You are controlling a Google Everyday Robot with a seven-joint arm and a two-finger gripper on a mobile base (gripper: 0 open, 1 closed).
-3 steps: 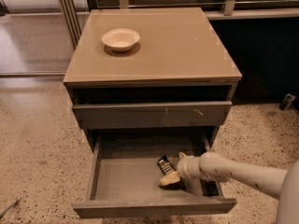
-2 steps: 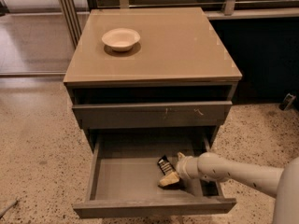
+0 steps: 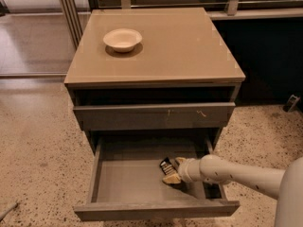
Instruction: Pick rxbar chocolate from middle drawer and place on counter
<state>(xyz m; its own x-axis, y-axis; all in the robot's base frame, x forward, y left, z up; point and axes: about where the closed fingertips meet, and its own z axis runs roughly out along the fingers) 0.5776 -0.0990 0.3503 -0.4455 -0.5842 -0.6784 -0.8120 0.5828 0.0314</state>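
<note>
Grasping is the step we judge to be in hand: the gripper [image 3: 173, 170] sits low inside the open middle drawer [image 3: 132, 179], toward its right side, right at the rxbar chocolate [image 3: 165, 165], which lies on the drawer floor. Whether the gripper has closed on the bar we cannot tell; the two meet, but the hold itself is not readable. The smooth, rounded white arm [image 3: 236, 175] reaches in from the right, over the drawer's low side wall. We think the next move calls for a firm hold on the thin bar, then a straight lift that clears the closed drawer front [image 3: 142, 117] above before swinging up to the counter [image 3: 180, 51]. The bar is small, flat and rectangular, in a dark wrapper with pale lettering, likely slick and easy to slip. The drawer is a shallow grey box with a matte, even floor. The counter is a glossy tan slab with a thin edge, and a round white bowl [image 3: 122, 39] stands on its far left part.
</note>
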